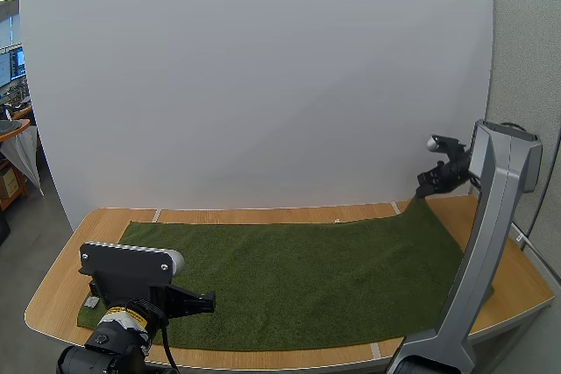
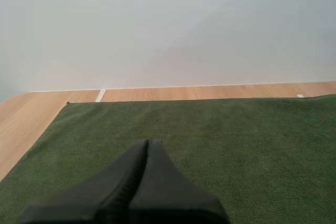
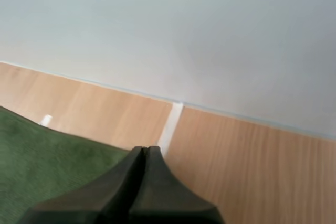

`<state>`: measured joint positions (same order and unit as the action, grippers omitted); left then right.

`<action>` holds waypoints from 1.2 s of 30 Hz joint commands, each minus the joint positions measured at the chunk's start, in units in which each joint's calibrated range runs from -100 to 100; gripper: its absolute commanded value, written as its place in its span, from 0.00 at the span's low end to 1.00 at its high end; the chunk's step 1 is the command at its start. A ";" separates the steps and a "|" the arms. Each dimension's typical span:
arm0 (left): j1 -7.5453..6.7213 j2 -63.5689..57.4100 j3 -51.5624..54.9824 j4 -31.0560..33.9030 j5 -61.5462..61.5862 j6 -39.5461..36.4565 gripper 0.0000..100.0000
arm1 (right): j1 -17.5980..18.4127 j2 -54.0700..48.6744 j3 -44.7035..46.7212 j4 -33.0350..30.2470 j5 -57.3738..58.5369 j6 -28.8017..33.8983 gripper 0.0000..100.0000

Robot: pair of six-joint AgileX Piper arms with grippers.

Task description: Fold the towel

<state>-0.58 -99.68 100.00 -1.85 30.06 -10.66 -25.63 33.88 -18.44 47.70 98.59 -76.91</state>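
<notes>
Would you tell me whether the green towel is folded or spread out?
Spread out: the green towel lies in one layer on the table, only its far right corner raised in the right tool.

Ahead of my left gripper (image 2: 147,142) the towel (image 1: 298,269) lies flat, an open run toward 12 and 2 o'clock. The white wall (image 1: 263,85) closes off 12 o'clock just past the table (image 1: 53,291) edge. At 3 o'clock my right arm (image 1: 482,243) stands upright over the towel's side.

The towel (image 1: 298,273) lies on the table (image 1: 60,293), right tool (image 1: 425,189) at its far right corner.
</notes>
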 commanded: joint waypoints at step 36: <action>-0.16 -0.32 0.00 -0.43 -0.66 -0.40 0.00 | 27.76 -27.53 21.38 -1.27 1.41 10.25 0.00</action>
<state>-0.58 -99.68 100.00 -1.85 30.06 -10.66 -2.93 9.05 2.75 47.63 99.04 -69.74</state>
